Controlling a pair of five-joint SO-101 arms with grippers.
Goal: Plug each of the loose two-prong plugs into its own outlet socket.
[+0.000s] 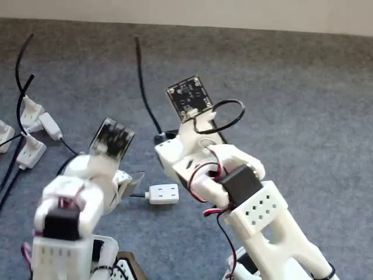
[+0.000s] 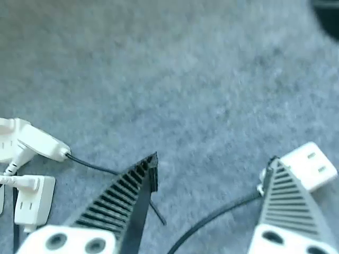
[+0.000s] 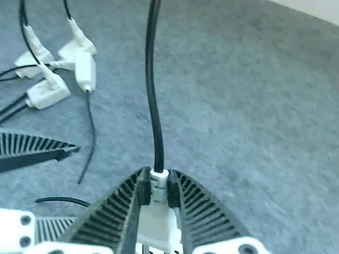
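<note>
Nearest item: the right gripper (image 3: 158, 175) has its fingers pressed onto a white two-prong plug body (image 3: 156, 222) at the cord end. The plug's thick black cord (image 3: 152, 79) runs away up the centre of the right wrist frame. The prongs are hidden, so their orientation is not confirmed. The left gripper (image 2: 213, 163) has its fingers spread wide, pinching nothing, low over the grey carpeted surface (image 2: 201, 63). A white rectangular outlet socket block (image 2: 312, 165) lies just beside 1 of its fingers at the right edge of the left wrist frame. In the high view the same block sits at lower centre between the 2 arms, slotted face visible. Assessment: 1 plug is in hand but not inserted, and nothing is seated in this socket. Farther off, at the upper left of the high view, a cluster of small white plugs and sockets (image 1: 30, 131) lies bunched together. Whether any pair there is mated cannot be told, so all are treated as outstanding. Obstructions noted: a thin black lead (image 2: 212, 218) crosses between the spread fingers. The thick cord may drag on the held plug, and the unrestrained socket block will likely slide when pushed.
</note>
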